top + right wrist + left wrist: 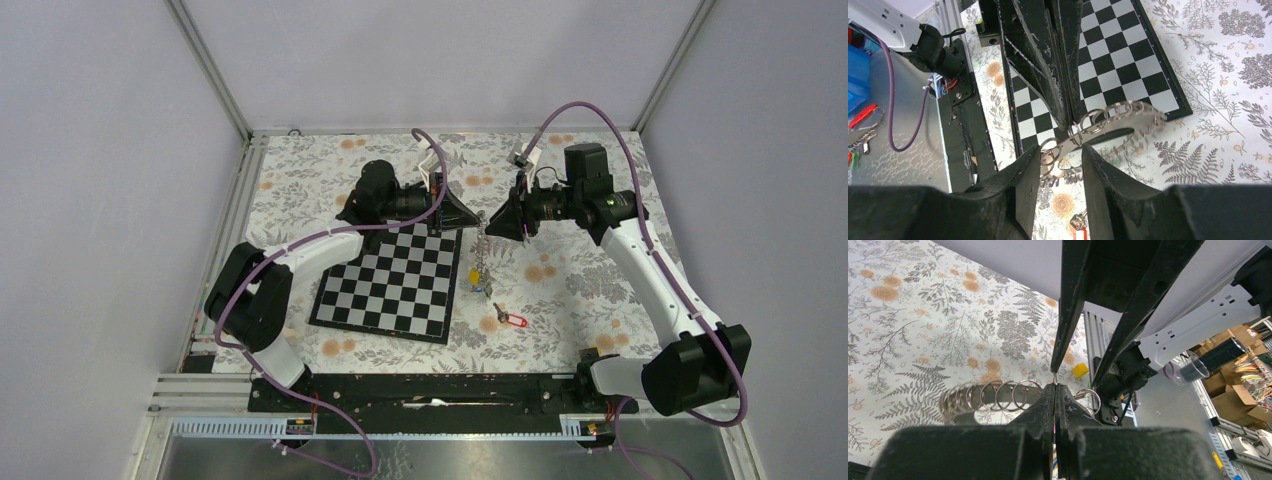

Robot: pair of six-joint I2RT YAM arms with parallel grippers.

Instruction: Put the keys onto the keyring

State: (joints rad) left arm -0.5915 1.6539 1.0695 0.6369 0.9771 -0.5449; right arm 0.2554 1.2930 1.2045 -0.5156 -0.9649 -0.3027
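Note:
The keyring [481, 240] hangs in the air between the two grippers, right of the chessboard. Seen edge-on, it is a grey metal band [1113, 120] with several small wire loops [993, 395] along it. My left gripper [1055, 386] is shut on its thin edge. My right gripper [1060, 152] faces the left one [468, 218] with its jaws open around the ring's near end, and a small loop lies close to one fingertip [1035, 155]. Keys [478, 280] dangle below, one with a yellow tag [1079, 370]. A red-tagged key [508, 320] lies on the cloth below.
A chessboard [390, 285] lies on the flowered cloth just left of the hanging ring. Metal frame posts and grey walls close in the back and both sides. The black rail with the arm bases [430, 390] runs along the near edge.

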